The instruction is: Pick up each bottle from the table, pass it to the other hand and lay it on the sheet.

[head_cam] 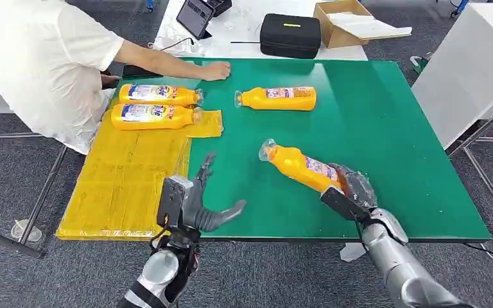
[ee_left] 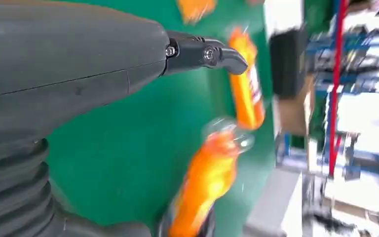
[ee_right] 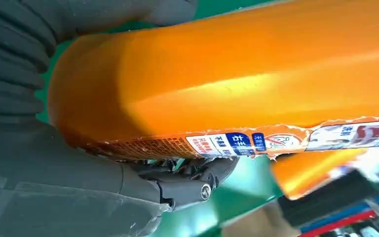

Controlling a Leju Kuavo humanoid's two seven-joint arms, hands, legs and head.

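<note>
My right hand [head_cam: 350, 192] grips an orange bottle [head_cam: 302, 167] by its base, holding it tilted over the green table [head_cam: 385, 128] with its clear cap toward the left; the right wrist view shows that held bottle [ee_right: 237, 84] close up. My left hand [head_cam: 196, 202] is open, fingers spread, at the near table edge beside the yellow sheet [head_cam: 128, 179]. In the left wrist view the held bottle [ee_left: 202, 187] is blurred beyond my left hand [ee_left: 79, 74]. Two orange bottles [head_cam: 159, 95] [head_cam: 154, 117] lie on the sheet's far end. Another bottle [head_cam: 276, 98] lies on the table.
A person in a white shirt [head_cam: 45, 58] sits at the far left, one hand [head_cam: 215, 70] resting on the table's far edge. Behind the table stand a black case [head_cam: 290, 35], a cardboard box [head_cam: 343, 22] and a tablet [head_cam: 196, 16].
</note>
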